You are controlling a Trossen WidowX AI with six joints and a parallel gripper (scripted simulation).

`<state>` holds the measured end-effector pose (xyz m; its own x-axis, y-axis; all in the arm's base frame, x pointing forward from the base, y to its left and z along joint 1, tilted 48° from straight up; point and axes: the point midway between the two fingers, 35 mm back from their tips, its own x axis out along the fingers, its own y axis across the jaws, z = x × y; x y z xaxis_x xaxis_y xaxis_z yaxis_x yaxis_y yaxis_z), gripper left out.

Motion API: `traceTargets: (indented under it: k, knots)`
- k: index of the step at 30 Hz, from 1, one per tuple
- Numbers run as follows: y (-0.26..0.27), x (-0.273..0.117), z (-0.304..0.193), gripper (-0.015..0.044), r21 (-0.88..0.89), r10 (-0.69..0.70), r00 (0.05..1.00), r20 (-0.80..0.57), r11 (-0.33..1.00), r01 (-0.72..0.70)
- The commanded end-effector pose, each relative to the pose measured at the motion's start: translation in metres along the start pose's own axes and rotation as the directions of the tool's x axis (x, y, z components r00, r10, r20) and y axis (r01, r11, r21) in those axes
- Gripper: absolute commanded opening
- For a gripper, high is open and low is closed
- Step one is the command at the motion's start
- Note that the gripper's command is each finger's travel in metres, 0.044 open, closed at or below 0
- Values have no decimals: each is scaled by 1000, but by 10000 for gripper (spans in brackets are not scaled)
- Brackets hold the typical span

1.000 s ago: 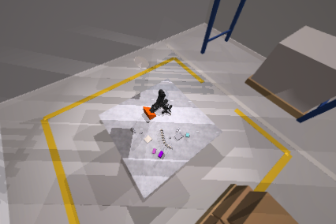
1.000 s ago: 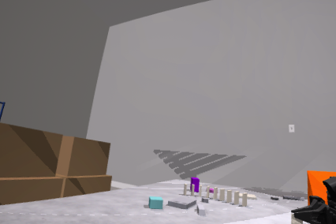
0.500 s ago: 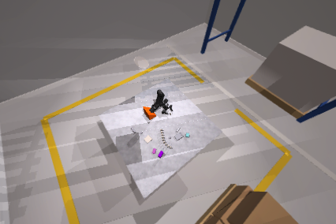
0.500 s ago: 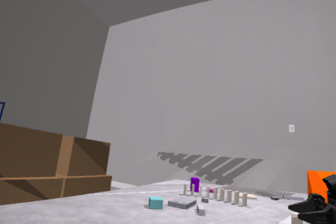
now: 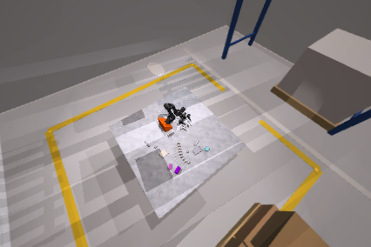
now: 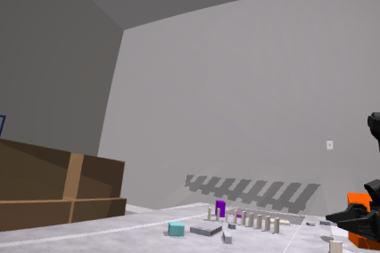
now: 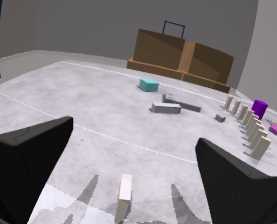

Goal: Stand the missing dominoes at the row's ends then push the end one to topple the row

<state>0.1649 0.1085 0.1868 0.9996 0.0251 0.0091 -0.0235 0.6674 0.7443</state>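
Note:
The row of cream dominoes [image 5: 180, 150] [image 6: 259, 221] [image 7: 260, 147] stands upright in a slightly curved line, at the right in the wrist view. Another cream domino [image 6: 335, 247] [image 7: 124, 196] stands alone, well away from the row and near the arm. My gripper [image 6: 328, 217] [image 7: 137, 133] is open and holds nothing. Its fingers are spread wide on either side of the lone domino in the wrist view, and in the exterior view they are above it. The lone domino's foot is near the lower edge of the wrist view.
A teal block [image 5: 206, 149] [image 6: 176, 229] [image 7: 149, 85], a grey flat piece [image 6: 206, 229] and a grey bar [image 6: 227, 236] [image 7: 166, 108] lie on one side of the row. A purple block [image 5: 178, 170] [image 6: 220, 208] [image 7: 259, 109] and a magenta piece [image 5: 170, 166] [image 7: 274, 129] are near its far end.

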Motion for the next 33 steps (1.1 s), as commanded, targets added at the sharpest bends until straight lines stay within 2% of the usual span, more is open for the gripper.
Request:
traceTargets:
  k: [1, 5, 9, 11, 19, 22, 26, 29, 33]
  knots:
    - [4, 3, 5, 440, -14, 4, 1000, -9, 1000, -4]
    - [16, 25, 1, 440, -119, -16, 996, -86, 993, 5]
    - [15, 47, -5, 440, -201, -100, 975, -199, 978, 59]
    - [14, 56, 6, 440, -154, -138, 970, -202, 982, 107]
    - [-16, 69, -7, 440, -208, -347, 826, -444, 937, 282]
    - [-32, 65, -10, 440, -200, -444, 696, -564, 891, 407]
    - [-48, 50, -9, 440, -151, -507, 467, -724, 778, 610]
    - [-48, 35, -3, 440, -92, -471, 294, -832, 640, 763]
    - [-33, 20, 12, 440, 0, -302, 124, -945, 380, 925]
